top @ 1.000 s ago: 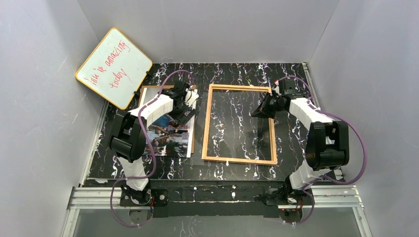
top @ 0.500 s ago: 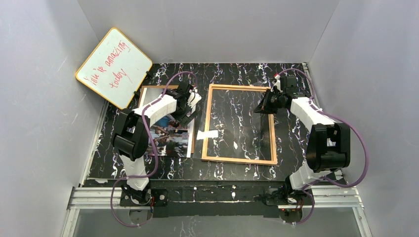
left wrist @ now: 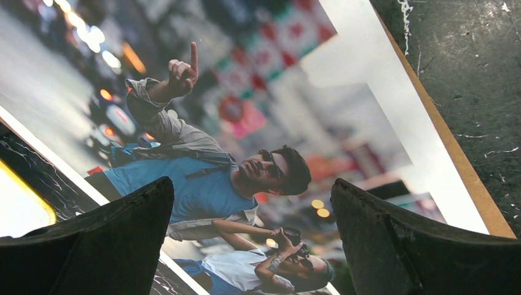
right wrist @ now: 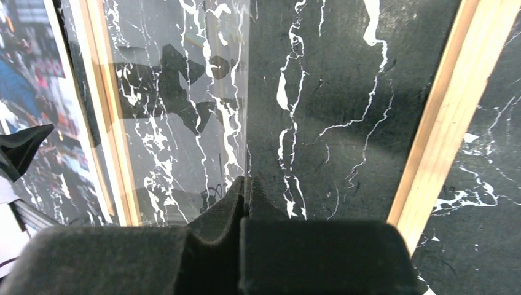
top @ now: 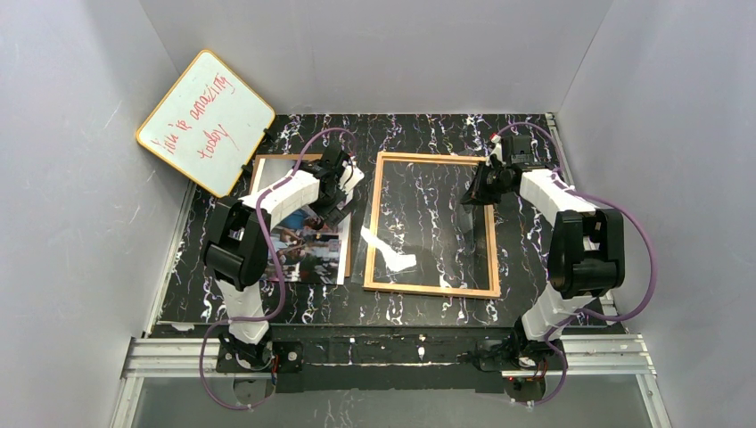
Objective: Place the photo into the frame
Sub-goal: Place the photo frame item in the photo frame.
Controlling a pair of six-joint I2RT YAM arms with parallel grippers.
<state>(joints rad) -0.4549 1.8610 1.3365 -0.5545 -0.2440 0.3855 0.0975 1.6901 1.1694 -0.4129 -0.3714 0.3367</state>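
The photo (top: 303,248) lies face up on a brown backing board (top: 345,254) at the left, and it fills the left wrist view (left wrist: 246,123). My left gripper (top: 343,189) is open just above it, fingers (left wrist: 98,239) apart, holding nothing. The light-wood frame (top: 432,289) lies flat in the middle. My right gripper (top: 473,190) is shut on the right edge of its clear pane (top: 401,259). The pane (right wrist: 184,92) tilts up out of the frame, left edge low, pinched between my right fingertips (right wrist: 247,184). The frame's right rail (right wrist: 454,104) lies below.
A yellow-rimmed whiteboard (top: 205,120) with red writing leans in the far left corner. Grey walls close in the left, back and right. The backing board's brown edge (left wrist: 467,178) shows beside the photo. A metal rail (top: 392,352) runs along the near edge.
My right gripper still holds the pane's right edge out of the frame; glare now shows on the tilted pane. My left gripper has shifted a little over the photo.
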